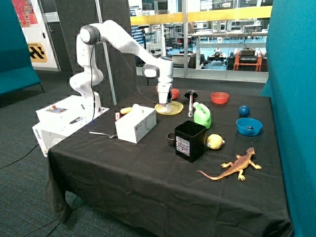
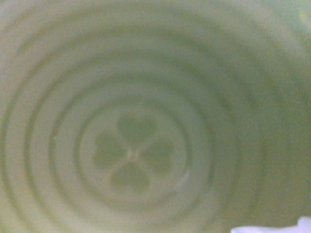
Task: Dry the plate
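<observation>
Nearest to the camera: lizard toy [image 1: 236, 167], orange-brown, lies on the black cloth of the desk [image 1: 148, 182] at the front edge, about 5 o'clock from the middle.
Behind it: black box [image 1: 189, 140] stands near the middle, with a yellow lemon-like thing [image 1: 214, 141] just beside it at 3 o'clock.
Plate: pale yellow plate [image 1: 174, 109] lies flat on the desk toward 12 o'clock, between the white tissue box [image 1: 136, 124] and the green jug [image 1: 202, 115]. In the wrist view the plate [image 2: 204, 97] fills nearly everything: rings in the plastic and a clover shape in the centre.
Hand: hand [image 1: 167, 104] points straight down onto the plate, very close or touching it. Whether it is open or closed I cannot tell, but it holds a white tissue. A small white edge [image 2: 272, 227] shows at the border of the wrist view; it is the tissue.
Other things: blue bowl [image 1: 249, 126] at 2 o'clock, blue ball [image 1: 244, 110] behind it, red bowl [image 1: 219, 97] at the far edge, a second red bowl [image 1: 174, 93] behind the arm.
Progress: I judge the wiping is in hand, since the arm is down on the plate. No water is visible on the plate, so how much is dried I cannot say. Lifting away is still left.
</observation>
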Robot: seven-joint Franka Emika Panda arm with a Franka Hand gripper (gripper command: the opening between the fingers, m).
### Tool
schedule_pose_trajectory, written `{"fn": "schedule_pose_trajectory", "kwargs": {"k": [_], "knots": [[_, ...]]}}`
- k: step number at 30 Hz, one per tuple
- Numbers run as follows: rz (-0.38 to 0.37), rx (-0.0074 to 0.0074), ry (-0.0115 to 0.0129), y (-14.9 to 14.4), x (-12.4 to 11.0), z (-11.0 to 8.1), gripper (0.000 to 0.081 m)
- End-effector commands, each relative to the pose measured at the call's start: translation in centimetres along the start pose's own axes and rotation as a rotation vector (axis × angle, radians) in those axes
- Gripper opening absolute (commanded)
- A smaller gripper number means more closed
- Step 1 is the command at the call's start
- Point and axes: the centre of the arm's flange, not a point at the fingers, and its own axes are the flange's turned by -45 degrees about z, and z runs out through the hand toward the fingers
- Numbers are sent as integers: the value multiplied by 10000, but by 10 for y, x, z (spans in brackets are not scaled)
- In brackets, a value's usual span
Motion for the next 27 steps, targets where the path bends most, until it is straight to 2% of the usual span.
{"fn": "schedule_pose_trajectory", "kwargs": {"k": [1, 10, 27], "knots": [[-265, 54, 169, -15, -40, 0, 0], [-609, 51, 170, -36, -41, 5, 0], [-1592, 43, 173, -119, 9, 12, 0]]}}
